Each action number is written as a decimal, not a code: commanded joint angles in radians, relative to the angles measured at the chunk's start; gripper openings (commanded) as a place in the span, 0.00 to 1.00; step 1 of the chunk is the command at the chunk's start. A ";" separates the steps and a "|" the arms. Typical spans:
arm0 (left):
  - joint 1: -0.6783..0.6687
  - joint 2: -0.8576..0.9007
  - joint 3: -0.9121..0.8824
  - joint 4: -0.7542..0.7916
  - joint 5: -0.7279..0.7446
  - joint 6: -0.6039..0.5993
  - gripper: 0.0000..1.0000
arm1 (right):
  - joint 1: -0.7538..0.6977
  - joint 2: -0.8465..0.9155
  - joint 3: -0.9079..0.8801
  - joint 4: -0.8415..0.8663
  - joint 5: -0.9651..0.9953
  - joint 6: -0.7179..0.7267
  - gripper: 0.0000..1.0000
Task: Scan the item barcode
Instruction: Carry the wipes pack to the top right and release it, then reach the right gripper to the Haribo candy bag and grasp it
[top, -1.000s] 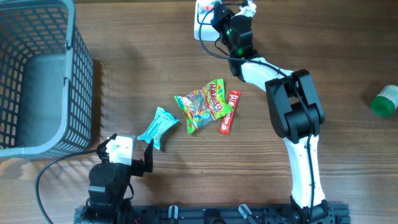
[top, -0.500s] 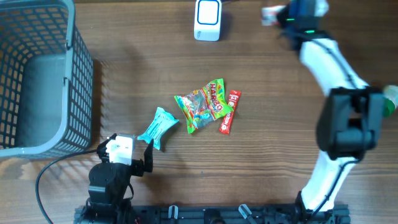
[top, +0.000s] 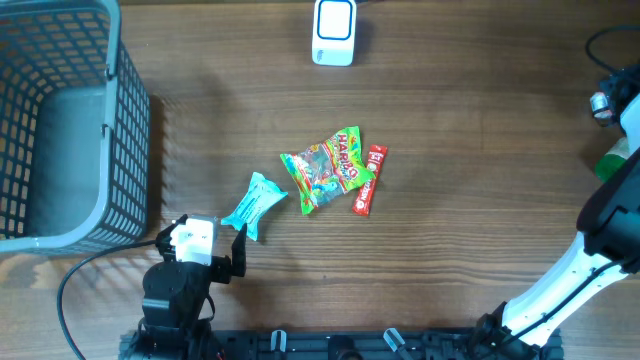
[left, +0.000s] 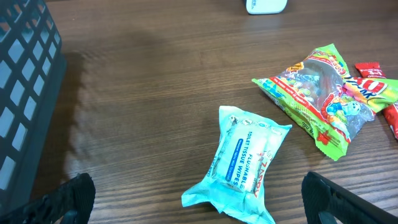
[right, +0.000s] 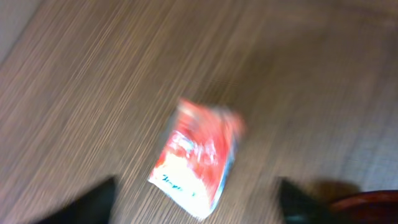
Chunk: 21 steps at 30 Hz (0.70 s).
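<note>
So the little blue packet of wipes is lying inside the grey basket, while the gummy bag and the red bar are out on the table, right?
Not quite. The packet of wipes lies on the table too, outside the grey basket and a little apart from the gummy bag and the red bar. The overhead view shows it.

left gripper (left: 198, 208) sits at 7 o'clock, jaws wide apart. right gripper (right: 196, 190) out at 3 o'clock, jaws spread, view blurred.

right wrist: red packet (right: 196, 155) blurred, print unreadable | overhead: basket (top: 130, 150) cut by left edge
</note>
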 joint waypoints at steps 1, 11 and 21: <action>-0.006 -0.004 -0.006 0.002 -0.002 0.014 1.00 | 0.045 -0.099 0.015 -0.016 -0.168 -0.065 1.00; -0.006 -0.004 -0.006 0.002 -0.002 0.014 1.00 | 0.519 -0.248 -0.013 -0.587 -0.797 0.046 1.00; -0.006 -0.004 -0.006 0.002 -0.002 0.014 1.00 | 1.070 -0.095 -0.035 -0.642 -0.611 0.889 0.96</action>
